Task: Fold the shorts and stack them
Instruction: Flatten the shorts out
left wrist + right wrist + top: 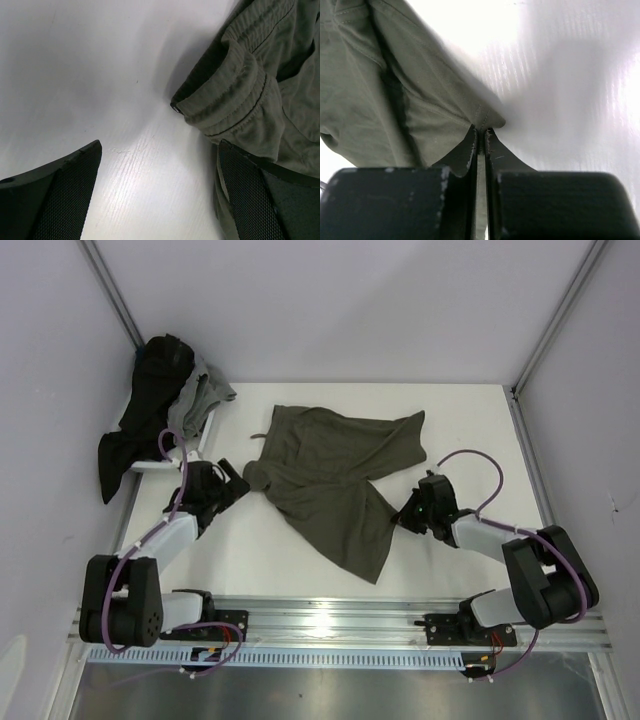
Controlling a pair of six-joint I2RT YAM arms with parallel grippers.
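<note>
The white tabletop (480, 430) carries the shorts (335, 475), spread roughly flat at its middle with the waistband toward the left arm and the legs fanning right and near. They look light, limp and thin. I judge they will sag and drag rather than hold a shape, so the stitched hems and the thick gathered waistband are the surest holds. A heap of dark and grey clothes (165, 410) sits in the far-left corner. The left pincer (235, 490) stands open at the waistband's end, one finger against cloth, gripping nothing. The right pincer (405, 518) is closed, pinching a hem corner of one leg.
</note>
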